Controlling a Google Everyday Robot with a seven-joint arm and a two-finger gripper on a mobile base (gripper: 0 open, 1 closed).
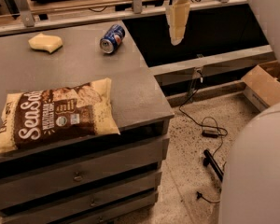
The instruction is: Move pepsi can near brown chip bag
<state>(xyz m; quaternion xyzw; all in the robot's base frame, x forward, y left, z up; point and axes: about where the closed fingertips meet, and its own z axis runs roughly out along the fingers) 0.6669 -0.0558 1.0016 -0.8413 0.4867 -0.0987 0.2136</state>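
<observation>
The pepsi can [112,38] lies on its side at the far right of the grey cabinet top [84,71], its silver end facing me. The brown chip bag [53,116] lies flat at the front left of the same top, with white "Sea Salt" script. My gripper [176,20] hangs in the air beyond the cabinet's right edge, to the right of the can and above its level, pointing down. It holds nothing.
A pale yellow sponge-like lump [45,43] lies at the far left of the top. Drawers front the cabinet below. Black cables [203,120] and a cardboard box [266,85] lie on the speckled floor at right. My white arm [256,167] fills the lower right.
</observation>
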